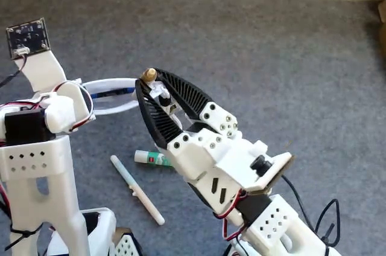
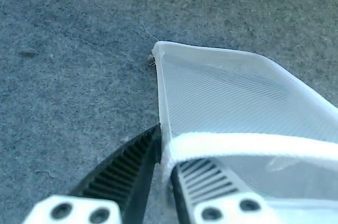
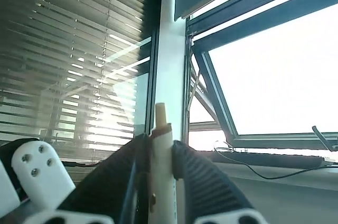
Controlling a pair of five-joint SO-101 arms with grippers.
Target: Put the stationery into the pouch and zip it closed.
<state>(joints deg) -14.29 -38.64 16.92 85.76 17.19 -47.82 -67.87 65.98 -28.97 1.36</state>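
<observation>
While left claw [image 2: 165,145] pinches pouch [image 2: 227,97] rim | right claw [image 3: 158,142] clamps pen [image 3: 161,177]

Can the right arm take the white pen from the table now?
Probably not yet: the right claw is shut on a cream stick. The white pen lies uncovered, so the way seems free once the claw is empty.

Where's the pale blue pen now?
High view, lower left: the pale blue pen lies on the carpet beside the green-labelled tube, near the left arm's base.

grey carpet [image 1: 289,57], slatted blinds [image 3: 68,49], bright tilted window [image 3: 285,81].
</observation>
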